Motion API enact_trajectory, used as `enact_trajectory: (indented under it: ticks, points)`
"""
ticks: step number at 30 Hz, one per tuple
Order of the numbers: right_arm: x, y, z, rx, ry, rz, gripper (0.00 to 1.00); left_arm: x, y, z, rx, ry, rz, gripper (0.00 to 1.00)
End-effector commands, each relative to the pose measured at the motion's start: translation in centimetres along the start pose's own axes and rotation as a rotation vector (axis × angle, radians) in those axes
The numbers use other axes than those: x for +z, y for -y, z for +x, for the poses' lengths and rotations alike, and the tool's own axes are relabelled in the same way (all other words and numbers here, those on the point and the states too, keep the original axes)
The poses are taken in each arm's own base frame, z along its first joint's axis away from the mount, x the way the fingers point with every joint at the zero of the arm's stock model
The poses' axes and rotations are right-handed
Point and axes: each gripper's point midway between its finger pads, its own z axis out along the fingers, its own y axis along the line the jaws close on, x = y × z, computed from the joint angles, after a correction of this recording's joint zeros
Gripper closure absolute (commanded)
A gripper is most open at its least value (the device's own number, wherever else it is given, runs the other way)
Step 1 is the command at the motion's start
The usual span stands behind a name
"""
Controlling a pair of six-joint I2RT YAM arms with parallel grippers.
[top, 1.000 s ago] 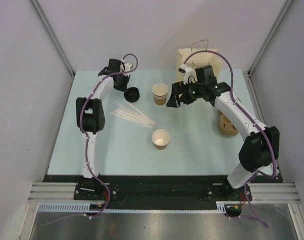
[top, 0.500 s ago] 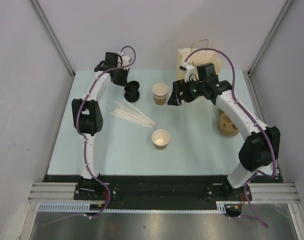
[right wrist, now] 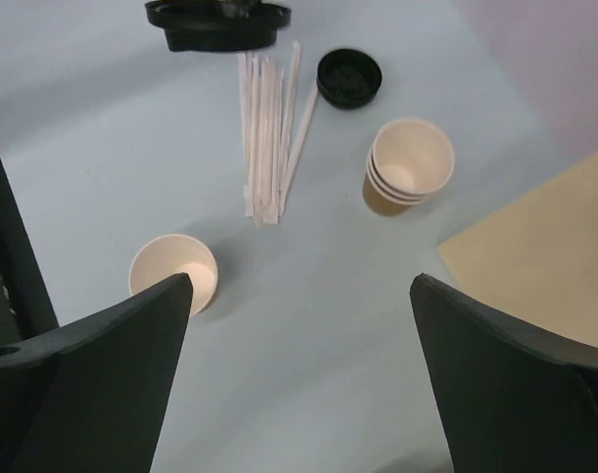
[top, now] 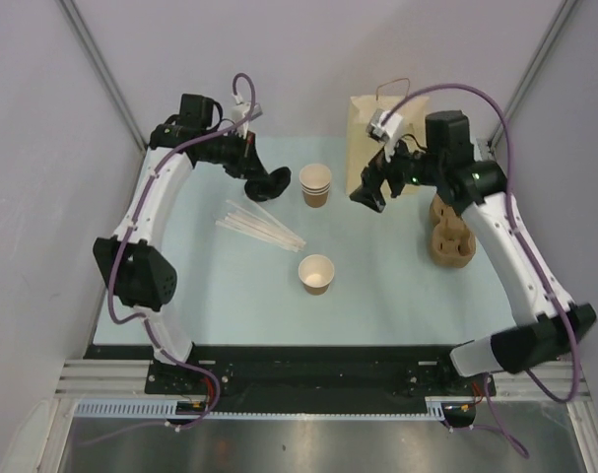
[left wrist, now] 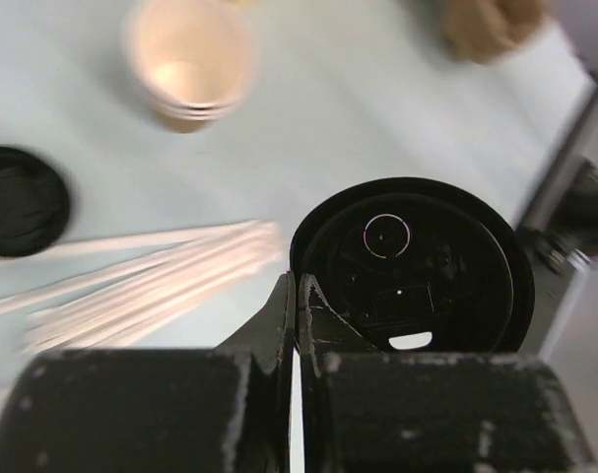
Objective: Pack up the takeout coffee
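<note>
- Takeout coffee cup (top: pixel 317 273) sitting lidless, open table (top: pixel 377 286) around.
- Left gripper (left wrist: pixel 296 288) pinching blurry black lid (left wrist: pixel 412 266), rim partly hidden.
- Right gripper (right wrist: pixel 300 286) hanging splayed near cut-off paper bag (right wrist: pixel 535 246).

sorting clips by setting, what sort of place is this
Probably a robotics test cell staged as a takeout-coffee station: bare grey walls around a pale table, with stacked paper cups, straws and a paper bag.

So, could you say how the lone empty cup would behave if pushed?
The lone cup looks empty and lidless, so it is probably light and would slide. It stands on its narrower base, so a high push may tip it. Its paper wall likely dents if squeezed.
</note>
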Motion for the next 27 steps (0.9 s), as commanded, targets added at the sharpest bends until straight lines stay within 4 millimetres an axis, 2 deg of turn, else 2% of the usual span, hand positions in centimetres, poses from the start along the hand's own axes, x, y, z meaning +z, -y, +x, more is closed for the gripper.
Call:
enact_trajectory:
  ticks: [1, 2, 4, 5, 7, 8, 10, 11, 14, 15, 18, 23, 26, 27]
  points:
    - [-4.8, -6.1, -4.6, -0.462, 0.202, -0.025, 0.00, -1.9, 9.8, 2.1, 0.043, -0.029, 0.341, 1.00]
    - [-5.1, -6.9, -5.2, -0.551, 0.227, -0.022, 0.00, -2.7, 11.9, 2.6, 0.053, -0.038, 0.394, 1.00]
    - [-6.1, -9.2, -6.0, -0.643, 0.274, -0.019, 0.00, -3.3, 14.2, 3.3, 0.084, -0.046, 0.478, 1.00]
    - [-6.0, -11.5, -6.6, -0.693, 0.304, -0.067, 0.01, -3.6, 15.7, 3.6, 0.105, -0.053, 0.517, 1.00]
    - [-6.3, -13.2, -6.9, -0.740, 0.316, -0.077, 0.05, -4.1, 17.6, 4.3, 0.111, -0.067, 0.590, 1.00]
    - [-6.1, -15.7, -6.9, -0.778, 0.333, -0.137, 0.06, -4.1, 18.5, 4.7, 0.114, -0.080, 0.616, 0.99]
    - [-5.8, -17.0, -6.7, -0.833, 0.323, -0.152, 0.11, -4.5, 19.7, 5.5, 0.126, -0.099, 0.651, 1.00]
    - [-5.6, -18.7, -6.2, -0.855, 0.320, -0.199, 0.12, -4.4, 20.5, 5.9, 0.142, -0.113, 0.671, 1.00]
    - [-4.9, -20.0, -5.1, -0.908, 0.277, -0.219, 0.13, -4.5, 21.8, 6.8, 0.152, -0.133, 0.709, 1.00]
    - [-4.7, -21.2, -4.8, -0.926, 0.277, -0.254, 0.13, -4.4, 21.9, 7.1, 0.143, -0.141, 0.716, 1.00]
    - [-3.8, -22.4, -3.7, -0.950, 0.236, -0.286, 0.09, -4.5, 22.6, 7.2, 0.144, -0.148, 0.735, 1.00]
    - [-2.0, -22.1, -2.8, -0.948, 0.178, -0.279, 0.11, -4.4, 23.6, 8.0, 0.167, -0.178, 0.747, 1.00]
    - [-1.0, -21.7, -2.1, -0.956, 0.141, -0.273, 0.19, -4.2, 24.1, 8.8, 0.166, -0.203, 0.753, 1.00]
    - [-0.8, -21.6, -2.0, -0.955, 0.133, -0.265, 0.24, -4.2, 24.2, 9.2, 0.159, -0.213, 0.757, 1.00]
